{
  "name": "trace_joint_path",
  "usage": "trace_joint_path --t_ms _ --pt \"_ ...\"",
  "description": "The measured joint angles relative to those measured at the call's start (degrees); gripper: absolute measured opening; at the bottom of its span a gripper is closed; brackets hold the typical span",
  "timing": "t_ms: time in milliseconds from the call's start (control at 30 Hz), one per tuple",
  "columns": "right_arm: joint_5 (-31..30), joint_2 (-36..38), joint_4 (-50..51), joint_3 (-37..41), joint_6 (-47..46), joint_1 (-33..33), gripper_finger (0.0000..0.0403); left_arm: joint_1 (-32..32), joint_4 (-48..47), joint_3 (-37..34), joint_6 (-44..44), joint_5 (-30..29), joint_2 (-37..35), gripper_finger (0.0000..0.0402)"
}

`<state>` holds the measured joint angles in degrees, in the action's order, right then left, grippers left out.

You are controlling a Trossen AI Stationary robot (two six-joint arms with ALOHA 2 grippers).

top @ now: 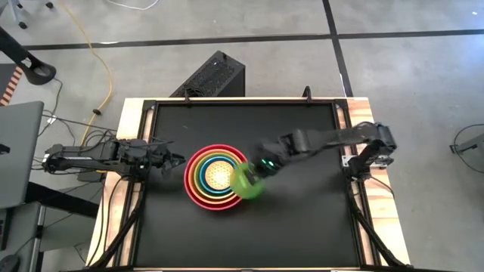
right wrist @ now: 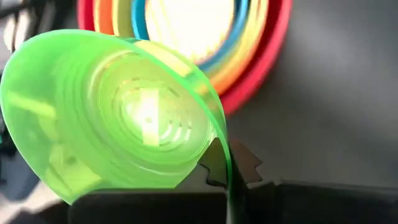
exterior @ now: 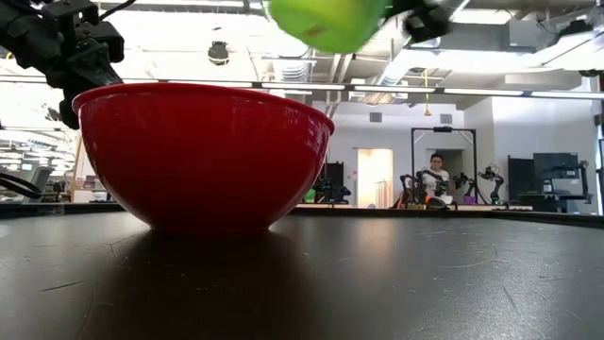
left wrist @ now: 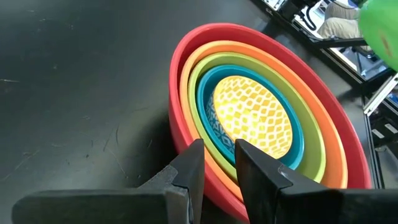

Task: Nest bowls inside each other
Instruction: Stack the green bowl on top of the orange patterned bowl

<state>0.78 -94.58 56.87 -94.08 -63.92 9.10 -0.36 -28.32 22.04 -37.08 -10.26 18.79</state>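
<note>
Several bowls sit nested at the table's middle: the big pink-red bowl (top: pixel 188 178) outermost, then orange (left wrist: pixel 298 70), lime-yellow (left wrist: pixel 194 81), teal blue (left wrist: pixel 208 93) and small pale yellow (left wrist: pixel 252 115). The pink-red bowl rests by its base on the black tabletop (exterior: pixel 203 225). My left gripper (top: pixel 175 160) is at the stack's left rim. My right gripper (top: pixel 261 169) is shut on the small bright green bowl (top: pixel 248 186), which hangs above the stack's right near rim and shows at the top of the low view (exterior: pixel 326 21). My left gripper is just outside the pink-red bowl's left rim (left wrist: pixel 217 180), both fingers (left wrist: pixel 189 171) outside the wall. It comes from the table's left, slanting down. The bowl stays on the table. My right gripper holds the green bowl by its rim (right wrist: pixel 227 163), which passes between the two fingers, one (right wrist: pixel 212 163) on the inner side and one (right wrist: pixel 250 169) on the outer. The fingers slant down from the table's right. The bowl hangs tilted, lifted clear above the stack.
Bare black tabletop (top: pixel 310 219) lies right of and nearer than the stack, inside a wooden frame (top: pixel 132 113). A black box (top: pixel 215 75) stands beyond the far edge. A person (exterior: pixel 436 175) sits far off in the room behind.
</note>
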Motion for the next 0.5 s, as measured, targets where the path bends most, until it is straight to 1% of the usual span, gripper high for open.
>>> trace_joint_path --t_ms 100,200,367,500 --pt "-0.1 -5.2 -0.1 -5.9 2.9 -4.1 0.0005 0.0 0.0 0.0 0.6 0.6 0.0 0.0077" --pt "0.0 -11.0 0.1 -10.9 5.4 -6.9 0.0005 0.0 0.0 0.0 0.6 0.6 0.0 0.0077" --pt "0.7 -18.5 0.0 -18.1 8.6 -9.3 0.0005 0.0 0.8 0.0 0.9 0.9 0.0 0.0077" --pt "0.8 -22.8 0.0 -21.4 9.4 -10.1 0.0005 0.0 1.4 0.0 0.9 0.8 0.0 0.0077"
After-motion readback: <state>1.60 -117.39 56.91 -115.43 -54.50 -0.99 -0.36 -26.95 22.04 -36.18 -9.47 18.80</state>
